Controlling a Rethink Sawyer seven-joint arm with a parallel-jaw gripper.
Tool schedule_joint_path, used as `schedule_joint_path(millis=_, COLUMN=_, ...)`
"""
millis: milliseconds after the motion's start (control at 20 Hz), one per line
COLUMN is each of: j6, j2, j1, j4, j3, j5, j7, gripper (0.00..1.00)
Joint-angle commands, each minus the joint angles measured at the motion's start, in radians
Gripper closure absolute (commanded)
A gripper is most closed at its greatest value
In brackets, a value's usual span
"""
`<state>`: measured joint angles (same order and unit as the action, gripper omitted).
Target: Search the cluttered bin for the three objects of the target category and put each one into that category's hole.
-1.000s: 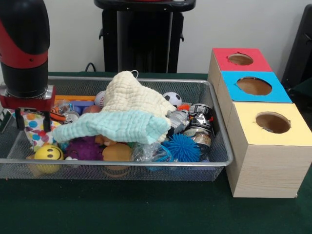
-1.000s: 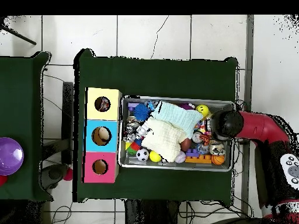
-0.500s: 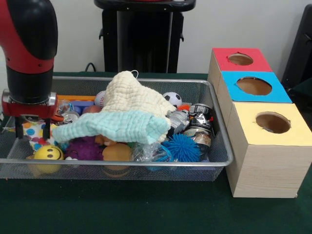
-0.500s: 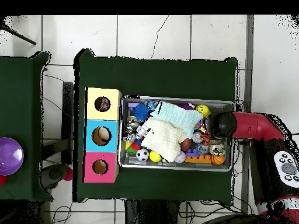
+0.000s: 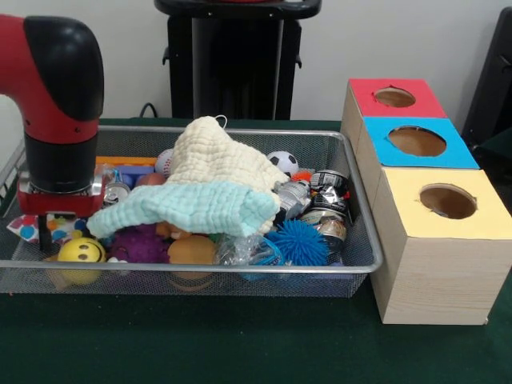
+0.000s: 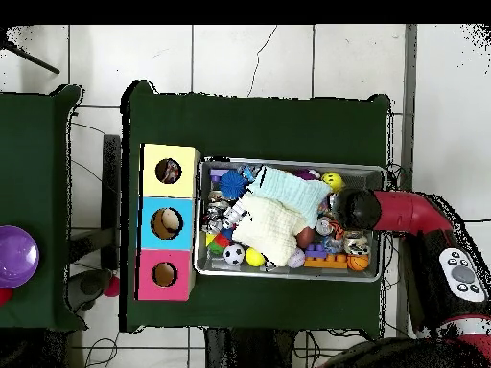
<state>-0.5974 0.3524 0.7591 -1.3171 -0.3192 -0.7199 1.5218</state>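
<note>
1. Green table from my remote seat; wire mesh bin (image 5: 200,268) sits centre-left.
2. At 9 o'clock my gripper (image 5: 58,232) is down in the bin's left end, right over the polka-dot scrap (image 5: 26,230). Honestly can't tell if it's gripping.
3. Mint cloth (image 5: 188,206) and cream cloth (image 5: 216,156) cover the middle.
4. At 3 o'clock, the yellow box's hole (image 5: 448,201), well apart from the scrap.

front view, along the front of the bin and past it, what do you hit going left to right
polka-dot scrap → smiley ball → purple spiky ball → orange ball → clear plastic bag → blue spiky ball → yellow-topped box
</note>
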Motion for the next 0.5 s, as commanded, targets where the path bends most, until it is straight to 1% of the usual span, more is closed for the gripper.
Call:
schedule_joint_path(millis=50, j6=-0.033, j2=-0.113, j1=0.070, j4=-0.068, j3=-0.093, j5=0.040, j7=-0.138, gripper=0.00)
schedule_joint_path(millis=100, j6=-0.063, j2=-0.124, j1=0.087, j4=-0.075, j3=-0.108, j5=0.073, j7=-0.140, gripper=0.00)
schedule_joint_path(millis=250, j6=-0.103, j2=-0.139, j1=0.099, j4=-0.075, j3=-0.119, j5=0.104, j7=-0.152, gripper=0.00)
schedule_joint_path(millis=350, j6=-0.116, j2=-0.144, j1=0.096, j4=-0.070, j3=-0.115, j5=0.103, j7=-0.168, gripper=0.00)
schedule_joint_path(millis=500, j6=-0.152, j2=-0.143, j1=0.074, j4=-0.054, j3=-0.086, j5=0.087, j7=-0.181, gripper=0.00)
